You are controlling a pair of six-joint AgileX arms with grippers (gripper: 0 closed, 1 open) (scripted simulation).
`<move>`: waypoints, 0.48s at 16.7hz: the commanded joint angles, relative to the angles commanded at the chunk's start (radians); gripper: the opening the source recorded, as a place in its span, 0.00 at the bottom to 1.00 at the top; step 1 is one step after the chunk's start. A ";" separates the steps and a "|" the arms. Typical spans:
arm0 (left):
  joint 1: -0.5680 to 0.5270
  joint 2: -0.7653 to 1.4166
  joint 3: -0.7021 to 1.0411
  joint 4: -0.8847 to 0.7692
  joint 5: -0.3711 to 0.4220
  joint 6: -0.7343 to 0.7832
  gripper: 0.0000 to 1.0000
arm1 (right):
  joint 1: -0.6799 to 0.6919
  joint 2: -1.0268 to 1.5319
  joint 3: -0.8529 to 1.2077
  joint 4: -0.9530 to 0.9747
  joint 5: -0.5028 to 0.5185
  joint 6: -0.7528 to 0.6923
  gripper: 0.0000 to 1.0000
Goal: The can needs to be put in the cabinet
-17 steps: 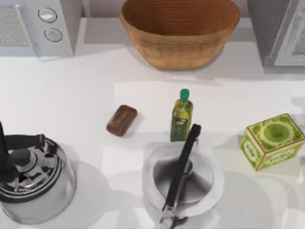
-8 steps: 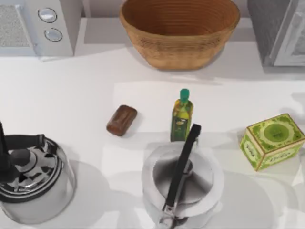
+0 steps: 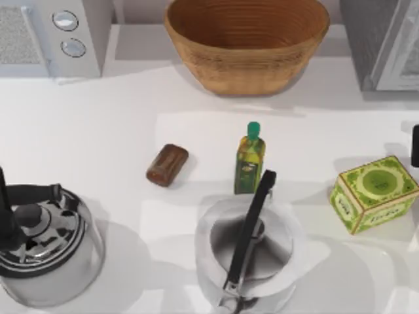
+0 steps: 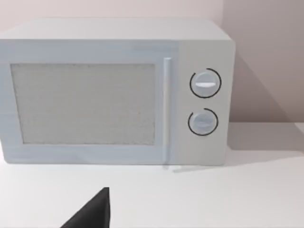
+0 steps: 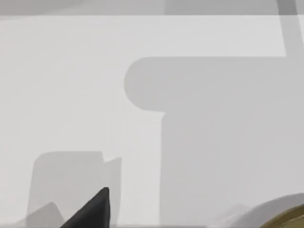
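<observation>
The can (image 3: 167, 165), a small dark-brown cylinder, lies on its side on the white table left of centre, with nothing touching it. The cabinet (image 3: 385, 40), grey and speckled with a pale framed door panel, stands at the back right corner. A dark sliver of my right gripper (image 3: 415, 145) shows at the right edge of the top view, just behind the green box and far from the can. A dark tip of it (image 5: 93, 212) hangs over bare table. My left gripper (image 4: 93, 213) is parked at the left, facing the microwave.
A green-capped oil bottle (image 3: 249, 160) stands right of the can. Two steel kettles (image 3: 47, 243) (image 3: 251, 254) fill the front. A wicker basket (image 3: 247, 43) sits at the back middle, a white microwave (image 3: 52, 34) at the back left, and a green printed box (image 3: 373, 193) at the right.
A dark part of my right gripper has come into the top view at the right edge, and its shadow has shifted beside the green box. The can has not moved.
</observation>
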 joint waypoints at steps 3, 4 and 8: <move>0.000 0.000 0.000 0.000 0.000 0.000 1.00 | 0.010 0.007 -0.025 0.029 0.006 0.007 1.00; 0.000 0.000 0.000 0.000 0.000 0.000 1.00 | 0.011 0.007 -0.025 0.030 0.007 0.007 1.00; 0.000 0.000 0.000 0.000 0.000 0.000 1.00 | 0.011 0.007 -0.025 0.030 0.007 0.007 0.92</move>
